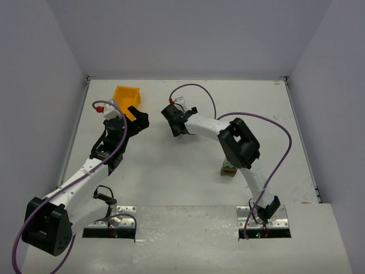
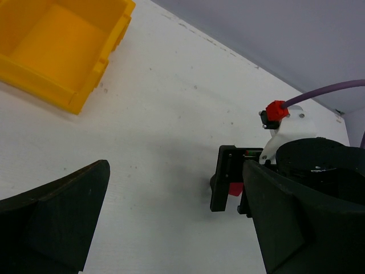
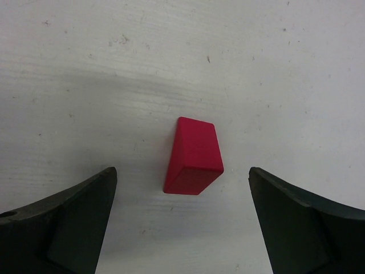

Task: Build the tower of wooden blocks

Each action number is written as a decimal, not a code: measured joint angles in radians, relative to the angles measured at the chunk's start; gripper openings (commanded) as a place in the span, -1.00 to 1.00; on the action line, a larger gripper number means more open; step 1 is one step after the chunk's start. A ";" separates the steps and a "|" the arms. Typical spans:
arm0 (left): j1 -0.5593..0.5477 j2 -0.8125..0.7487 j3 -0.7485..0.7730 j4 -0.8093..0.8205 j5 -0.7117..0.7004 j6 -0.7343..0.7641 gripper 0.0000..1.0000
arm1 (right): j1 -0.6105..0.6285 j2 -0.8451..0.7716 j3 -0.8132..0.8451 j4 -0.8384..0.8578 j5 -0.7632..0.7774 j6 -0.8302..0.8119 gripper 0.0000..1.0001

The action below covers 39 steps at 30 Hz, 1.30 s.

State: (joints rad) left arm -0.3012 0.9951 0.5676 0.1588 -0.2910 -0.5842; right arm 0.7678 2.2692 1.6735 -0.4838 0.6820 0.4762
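A magenta-red roof-shaped block [image 3: 194, 155] lies alone on the white table, between the fingers of my right gripper [image 3: 182, 174]. That gripper is open and hovers just above the block without touching it. In the top view the right gripper [image 1: 178, 125] is at mid-table and hides the block. The left wrist view shows the right gripper's fingers [image 2: 223, 184] with the red block [image 2: 234, 189] between them. A short stack of olive-brown and green blocks [image 1: 229, 169] stands near the right arm's elbow, partly hidden. My left gripper [image 1: 137, 121] is open and empty [image 2: 175, 171].
A yellow-orange plastic bin [image 1: 126, 97] stands at the back left, just beyond the left gripper; it looks empty in the left wrist view [image 2: 57, 45]. Purple cables loop above both arms. White walls enclose the table on three sides.
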 measured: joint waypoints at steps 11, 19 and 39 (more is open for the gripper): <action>0.000 0.001 -0.001 0.003 0.002 0.000 1.00 | -0.090 -0.105 -0.172 0.084 -0.166 0.172 0.79; 0.000 0.009 -0.001 0.004 0.008 0.000 1.00 | -0.119 -0.120 -0.207 0.127 -0.224 0.234 0.58; 0.000 0.019 -0.001 0.021 0.015 0.000 1.00 | -0.121 -0.120 -0.220 0.191 -0.216 0.263 -0.04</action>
State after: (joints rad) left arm -0.3012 1.0138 0.5663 0.1799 -0.2756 -0.5838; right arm 0.6472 2.1494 1.4540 -0.2924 0.4664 0.7390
